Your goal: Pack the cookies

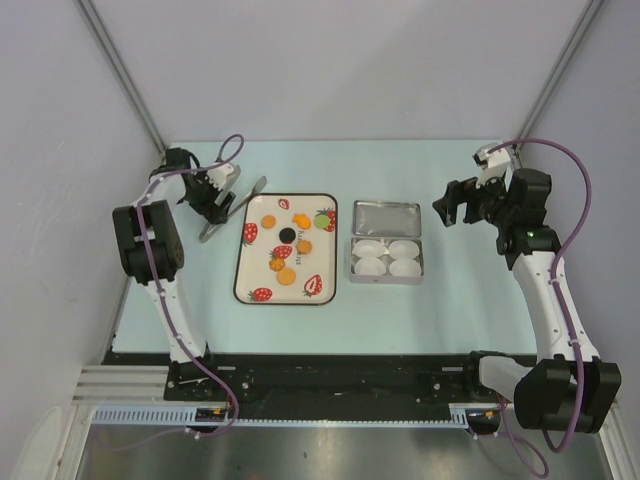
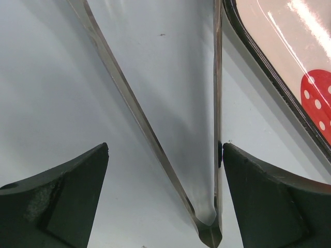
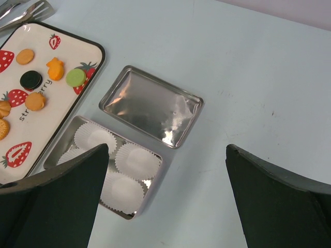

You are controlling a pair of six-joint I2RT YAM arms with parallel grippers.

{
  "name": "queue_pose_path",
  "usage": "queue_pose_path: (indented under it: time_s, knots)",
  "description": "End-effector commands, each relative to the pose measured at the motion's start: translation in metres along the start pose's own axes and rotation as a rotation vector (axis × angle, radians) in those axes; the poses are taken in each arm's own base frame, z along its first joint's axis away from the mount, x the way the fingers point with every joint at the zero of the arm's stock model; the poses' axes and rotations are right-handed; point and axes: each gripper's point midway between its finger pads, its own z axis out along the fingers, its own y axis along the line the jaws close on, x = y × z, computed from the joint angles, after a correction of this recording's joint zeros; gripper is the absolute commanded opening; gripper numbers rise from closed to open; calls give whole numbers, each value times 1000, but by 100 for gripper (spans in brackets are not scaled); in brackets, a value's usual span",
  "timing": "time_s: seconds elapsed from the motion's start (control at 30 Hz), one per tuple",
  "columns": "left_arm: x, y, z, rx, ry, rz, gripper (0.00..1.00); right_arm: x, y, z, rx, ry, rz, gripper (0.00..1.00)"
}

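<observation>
1. So, left gripper (image 2: 165,155) spread, straddling the tongs (image 2: 155,142) near their joined end; one finger touches one arm.
2. Right gripper (image 3: 165,155) spread, empty, hovering near the tin (image 3: 150,185).
3. Cookies (image 1: 286,235) all on the tray (image 1: 258,265), none in the tin.
4. Risk: an off-centre squeeze could skid or twist the tongs, likely into the tray.

Tongs (image 2: 208,227): arms cut off at top edge.
Tray (image 2: 279,46), left wrist view: only a corner shows.
Paper cups (image 3: 135,161): one partly behind a finger (image 3: 51,206).
</observation>
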Motion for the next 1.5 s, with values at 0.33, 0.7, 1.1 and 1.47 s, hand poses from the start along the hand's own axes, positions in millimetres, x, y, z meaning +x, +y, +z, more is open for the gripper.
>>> queue_pose_path:
  time_s: [0.33,0.7,1.1,1.47]
  knots:
    - [-10,-2,18,5,4,19,88,-5,-1,0,6,-17,-29,100]
    - [-9,-3,20,-1,52,29,86,-6,0,0,5,-19,-33,100]
    - [-6,-14,19,77,81,22,79,-6,0,-1,5,-21,-35,100]
    - [-1,-19,20,119,111,13,79,-7,0,-1,7,-23,-37,100]
